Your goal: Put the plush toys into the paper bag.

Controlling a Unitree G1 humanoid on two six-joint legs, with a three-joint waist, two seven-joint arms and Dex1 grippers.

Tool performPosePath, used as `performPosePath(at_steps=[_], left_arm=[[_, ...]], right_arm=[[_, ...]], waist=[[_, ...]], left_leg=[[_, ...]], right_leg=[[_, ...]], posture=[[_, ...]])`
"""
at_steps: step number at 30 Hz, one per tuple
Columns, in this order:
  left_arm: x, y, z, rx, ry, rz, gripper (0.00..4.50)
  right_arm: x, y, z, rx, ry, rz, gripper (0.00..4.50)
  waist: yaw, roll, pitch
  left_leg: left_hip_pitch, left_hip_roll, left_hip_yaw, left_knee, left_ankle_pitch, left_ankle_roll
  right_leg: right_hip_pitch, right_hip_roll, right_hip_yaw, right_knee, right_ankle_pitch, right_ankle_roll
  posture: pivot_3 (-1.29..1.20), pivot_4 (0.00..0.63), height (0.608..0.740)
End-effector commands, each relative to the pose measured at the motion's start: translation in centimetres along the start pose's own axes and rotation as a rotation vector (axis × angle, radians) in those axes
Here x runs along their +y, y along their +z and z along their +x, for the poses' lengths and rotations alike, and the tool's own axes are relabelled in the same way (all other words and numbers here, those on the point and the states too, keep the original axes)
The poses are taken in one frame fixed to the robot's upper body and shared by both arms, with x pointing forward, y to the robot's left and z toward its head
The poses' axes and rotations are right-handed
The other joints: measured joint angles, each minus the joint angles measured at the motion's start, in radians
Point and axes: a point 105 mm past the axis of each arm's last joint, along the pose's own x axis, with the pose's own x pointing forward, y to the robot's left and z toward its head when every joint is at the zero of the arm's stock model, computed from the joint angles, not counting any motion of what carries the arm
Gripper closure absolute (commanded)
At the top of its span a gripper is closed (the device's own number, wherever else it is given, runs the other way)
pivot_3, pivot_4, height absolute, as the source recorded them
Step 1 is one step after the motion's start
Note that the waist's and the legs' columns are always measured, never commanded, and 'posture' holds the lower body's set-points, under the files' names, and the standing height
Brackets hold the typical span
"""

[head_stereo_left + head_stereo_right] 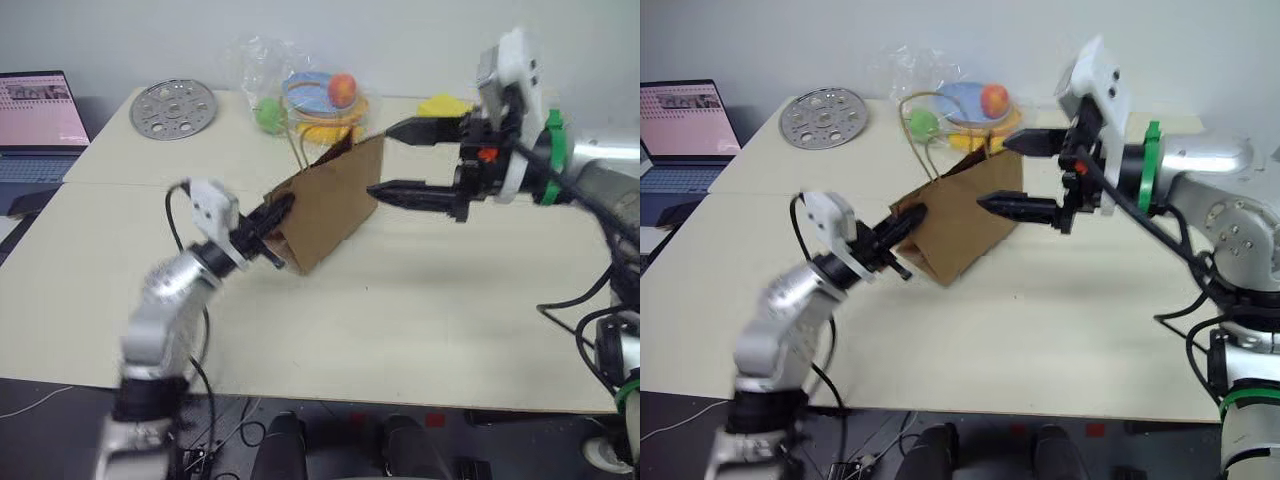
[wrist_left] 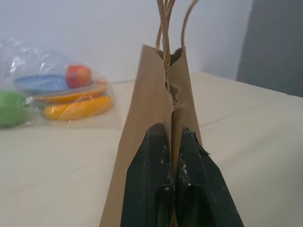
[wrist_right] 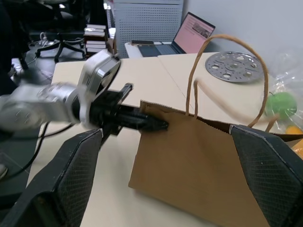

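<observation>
Two grippers working: left gripper (image 1: 908,222) pinching the paper bag (image 1: 335,205) edge, right gripper (image 1: 400,160) hovering spread wide beside it.

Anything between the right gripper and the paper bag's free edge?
Nothing visible. The right gripper is open, fingers straddling the paper bag at its far edge, while the left gripper is shut on the near edge.

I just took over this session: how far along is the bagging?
Early. Left gripper is shut on the paper bag, pinching its side edge. Right gripper is open beside the bag, holding nothing. No plush toy is in a gripper; whether any is inside the bag cannot be told.
</observation>
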Motion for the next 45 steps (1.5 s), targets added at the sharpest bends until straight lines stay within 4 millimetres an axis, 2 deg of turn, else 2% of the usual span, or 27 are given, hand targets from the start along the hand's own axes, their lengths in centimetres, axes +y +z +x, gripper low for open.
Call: performPosePath(at_steps=[1, 4, 7, 14, 16, 20, 23, 27, 33, 36, 39, 41, 45], left_arm=[[-1.6, 1.4, -0.2, 0.033, -0.362, -0.063, 4.48], [-2.4, 1.9, -0.3, 0.076, -0.595, -0.107, 4.48], [-2.7, 0.6, 0.2, 0.110, -0.706, -0.085, 4.48], [-2.9, -2.2, 1.4, 0.096, -0.736, -0.068, 4.48], [-3.2, -2.5, 1.4, 0.085, -0.742, -0.045, 4.48], [-3.1, -2.4, 1.6, 0.067, -0.729, -0.041, 4.48], [-3.3, -2.9, 1.0, 0.096, -0.744, -0.031, 3.85], [-3.0, -2.8, 0.8, 0.105, -0.733, -0.026, 2.69], [-1.1, 0.7, 0.2, 0.106, -0.687, 0.017, 0.93], [-0.5, 3.2, -1.2, 0.132, -0.653, 0.033, 0.05], [0.0, 5.2, -2.9, 0.172, -0.594, 0.022, 0.01], [1.1, 6.7, -3.8, 0.218, -0.466, 0.056, 0.01], [2.8, 8.9, -4.4, 0.297, -0.311, 0.139, 0.01]], right_arm=[[-0.5, 3.1, -1.4, -0.051, 0.036, -0.059, 0.00], [-0.7, 4.5, -2.4, -0.043, 0.074, -0.055, 0.00], [-0.7, 4.3, -3.3, 0.019, 0.094, -0.057, 0.00], [-0.8, 2.5, -4.4, 0.107, 0.100, 0.000, 0.00], [-0.4, 1.7, -4.6, 0.144, 0.113, -0.002, 0.00], [-0.3, 1.6, -4.5, 0.139, 0.111, 0.007, 0.00], [-0.3, 1.4, -4.5, 0.140, 0.111, 0.007, 0.00], [-0.7, 1.2, -4.5, 0.138, 0.101, 0.006, 0.00], [-1.0, 1.0, -4.3, 0.124, 0.106, 0.002, 0.00], [-1.5, 0.9, -4.6, 0.121, 0.101, -0.001, 0.00], [-1.8, 0.7, -5.2, 0.126, 0.099, -0.001, 0.00], [-2.0, -0.1, -5.9, 0.147, 0.096, 0.004, 0.00], [-2.7, -1.6, -7.2, 0.192, 0.076, 0.010, 0.00]], waist=[[-0.002, 0.000, 0.000], [-0.001, 0.001, 0.000], [0.001, 0.001, 0.000], [-0.007, 0.001, 0.000], [-0.008, 0.001, 0.000], [-0.007, 0.001, 0.000], [-0.008, 0.001, 0.000], [-0.008, 0.001, 0.000], [-0.011, 0.001, 0.000], [-0.018, 0.001, 0.001], [-0.024, 0.001, 0.001], [-0.025, 0.001, 0.001], [-0.020, 0.001, 0.001]], left_leg=[[0.000, 0.000, 0.000, 0.000, 0.000, 0.000], [0.000, 0.000, 0.000, -0.003, 0.000, 0.000], [-0.001, 0.000, -0.001, -0.007, 0.000, 0.000], [-0.002, 0.001, 0.000, -0.010, 0.000, 0.000], [-0.002, 0.001, 0.000, -0.010, 0.000, 0.000], [-0.002, 0.001, 0.001, -0.010, 0.000, 0.000], [-0.002, 0.001, 0.001, -0.010, 0.000, 0.000], [-0.002, 0.001, 0.000, -0.010, 0.000, 0.000], [-0.002, 0.001, 0.000, -0.010, 0.000, 0.000], [-0.002, 0.001, 0.000, -0.010, 0.000, 0.000], [-0.002, 0.001, 0.000, -0.010, 0.000, 0.000], [-0.002, 0.001, 0.000, -0.010, 0.000, 0.000], [-0.002, 0.001, 0.000, -0.010, 0.000, 0.000]], right_leg=[[0.000, 0.000, 0.000, -0.001, 0.000, 0.000], [-0.001, 0.000, 0.000, -0.002, 0.000, 0.000], [-0.001, 0.000, -0.002, -0.006, 0.000, 0.000], [-0.004, 0.000, -0.001, -0.007, 0.000, 0.000], [-0.004, 0.000, -0.002, -0.006, 0.000, 0.000], [-0.004, 0.000, -0.001, -0.006, 0.000, 0.000], [-0.004, 0.000, -0.001, -0.006, 0.000, 0.000], [-0.004, 0.000, -0.001, -0.006, 0.000, 0.000], [-0.004, 0.000, -0.001, -0.005, 0.000, 0.000], [-0.004, 0.000, -0.001, -0.005, 0.000, 0.000], [-0.004, 0.000, -0.001, -0.005, 0.000, 0.000], [-0.004, 0.000, -0.001, -0.005, 0.000, 0.000], [-0.004, 0.000, -0.001, -0.005, 0.000, 0.000]], posture=[[0.00, 0.150, 0.740], [0.00, 0.150, 0.740], [0.00, 0.150, 0.740], [0.00, 0.150, 0.740], [0.00, 0.150, 0.740], [0.00, 0.150, 0.740], [0.00, 0.150, 0.740], [0.00, 0.150, 0.740], [0.00, 0.150, 0.740], [0.00, 0.150, 0.740], [0.00, 0.150, 0.740], [0.00, 0.150, 0.740], [0.00, 0.150, 0.740]])
